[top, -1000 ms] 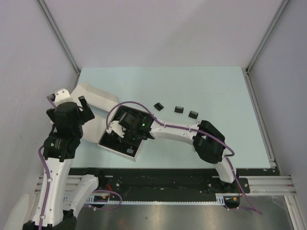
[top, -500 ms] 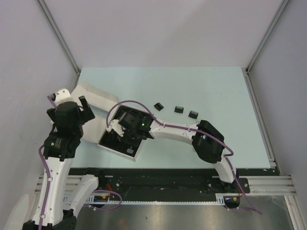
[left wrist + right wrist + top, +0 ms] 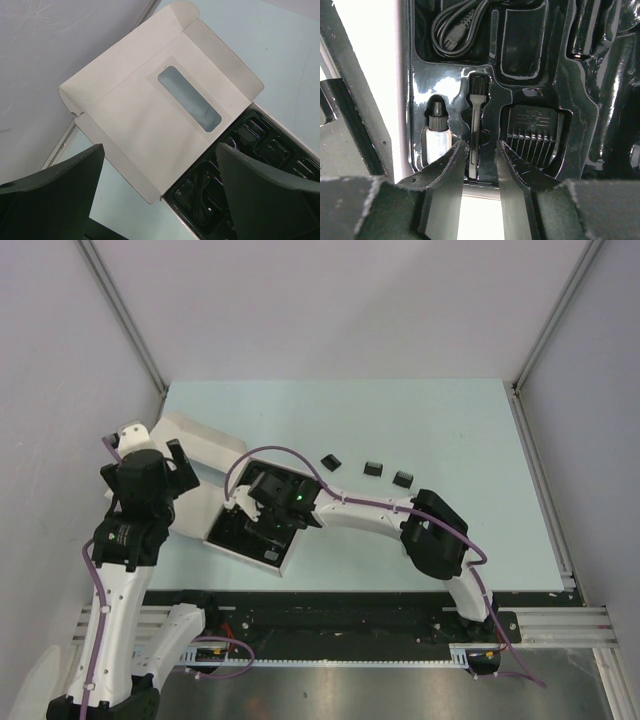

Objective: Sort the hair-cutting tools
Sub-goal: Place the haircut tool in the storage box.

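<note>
Three black comb guards lie loose on the table, beyond and to the right of the right gripper. A fourth comb guard sits in the tray, just right of its fingers. One brush lies between them, one small bottle (white body, black cap) just left, and one coiled cable past the tips. One white box lies open under the left gripper.
</note>
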`<move>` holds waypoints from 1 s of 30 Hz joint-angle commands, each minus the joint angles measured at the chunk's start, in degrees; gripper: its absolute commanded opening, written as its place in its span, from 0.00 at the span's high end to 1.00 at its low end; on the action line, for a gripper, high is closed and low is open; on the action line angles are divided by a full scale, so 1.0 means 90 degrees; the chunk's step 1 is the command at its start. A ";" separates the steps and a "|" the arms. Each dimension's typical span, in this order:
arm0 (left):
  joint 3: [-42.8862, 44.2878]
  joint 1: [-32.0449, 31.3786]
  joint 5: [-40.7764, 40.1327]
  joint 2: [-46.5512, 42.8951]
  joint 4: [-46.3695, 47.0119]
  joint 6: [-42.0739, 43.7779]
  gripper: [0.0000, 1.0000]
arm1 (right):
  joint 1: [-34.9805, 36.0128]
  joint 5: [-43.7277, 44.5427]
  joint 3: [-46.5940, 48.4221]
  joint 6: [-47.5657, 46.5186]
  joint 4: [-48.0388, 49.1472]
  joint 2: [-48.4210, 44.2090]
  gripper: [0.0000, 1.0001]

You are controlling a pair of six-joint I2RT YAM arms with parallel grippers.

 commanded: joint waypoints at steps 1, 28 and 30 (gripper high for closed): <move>0.0026 0.0075 0.0001 -0.0015 0.0047 -0.0052 0.00 | -0.0141 -0.0001 0.0225 0.0205 -0.0011 -0.0243 0.62; -0.0052 0.0075 0.0108 0.0093 0.0066 -0.0042 0.00 | -0.0258 -0.0148 0.0118 0.0342 0.0233 -0.0282 0.67; -0.0032 0.0075 0.0108 0.0102 0.0057 -0.0032 0.00 | -0.0258 -0.0089 0.0079 0.0333 0.0331 -0.0330 0.67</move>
